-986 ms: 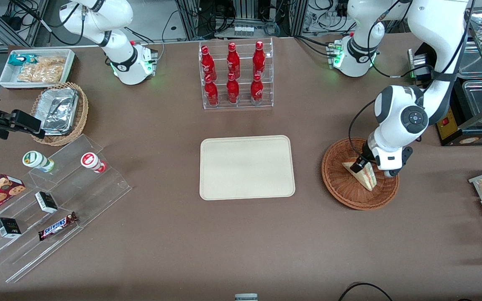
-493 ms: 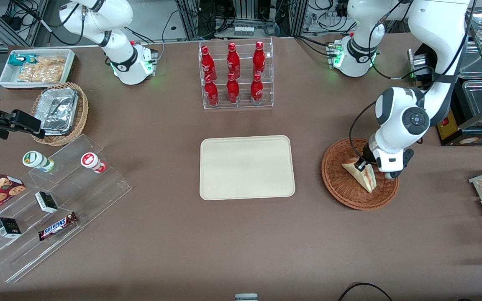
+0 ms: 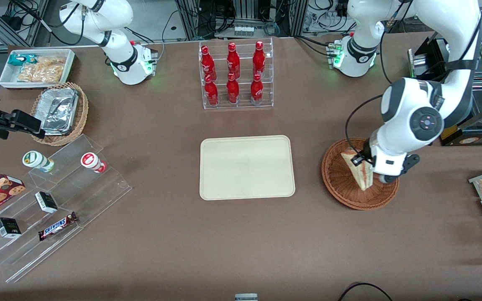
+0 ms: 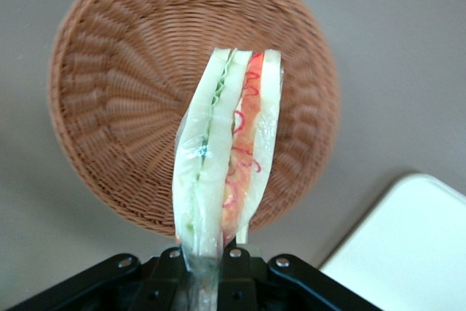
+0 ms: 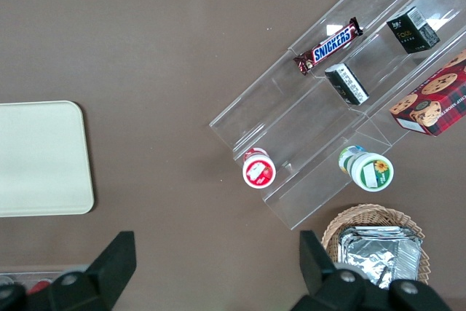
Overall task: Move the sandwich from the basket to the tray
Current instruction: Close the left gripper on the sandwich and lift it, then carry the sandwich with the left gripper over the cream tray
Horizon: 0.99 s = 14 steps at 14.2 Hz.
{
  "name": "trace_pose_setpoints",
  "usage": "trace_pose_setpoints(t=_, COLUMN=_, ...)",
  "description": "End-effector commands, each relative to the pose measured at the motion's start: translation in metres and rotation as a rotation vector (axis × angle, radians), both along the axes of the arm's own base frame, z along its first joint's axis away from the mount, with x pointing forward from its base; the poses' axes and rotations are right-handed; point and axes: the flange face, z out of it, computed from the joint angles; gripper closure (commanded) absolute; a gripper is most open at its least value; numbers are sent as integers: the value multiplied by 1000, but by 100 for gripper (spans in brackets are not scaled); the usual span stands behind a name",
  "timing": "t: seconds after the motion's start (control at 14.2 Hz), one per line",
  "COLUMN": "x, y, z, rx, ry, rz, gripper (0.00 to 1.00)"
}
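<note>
The gripper [image 3: 360, 160] pinches the sandwich [image 3: 359, 169], lifted clear above the basket [image 3: 341, 192]. Remaining, by judgement: carry to the tray [image 3: 247, 167], lower, release.

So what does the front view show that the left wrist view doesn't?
Only the front view shows the rack of red bottles, the whole tray and the working arm. Only the left wrist view shows the sandwich's cut edge with red and green filling, and the gripper shut on it. Both show the sandwich held above the basket.
</note>
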Motion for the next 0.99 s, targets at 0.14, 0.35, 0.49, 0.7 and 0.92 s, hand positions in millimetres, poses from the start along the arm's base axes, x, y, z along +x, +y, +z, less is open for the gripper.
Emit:
trace_pose_setpoints(t=0.14, x=-1, y=-84, z=-22, rx=-19, ry=17, rz=-311, gripper=95)
trace_pose_setpoints(t=0.35, x=-7, y=-139, z=-27, rx=-77, ry=15, rz=-355, gripper=98)
trace_pose_setpoints(t=0.49, x=-22, y=-194, z=-31, rx=-105, ry=11, rz=-393, gripper=99)
trace_pose_setpoints(t=0.7, x=-29, y=-244, z=-39, rx=-91, ry=-7, rz=-372, gripper=100)
trace_pose_setpoints(t=0.92, x=-43, y=-292, z=-58, rx=-44, ry=-35, rz=-346, gripper=100)
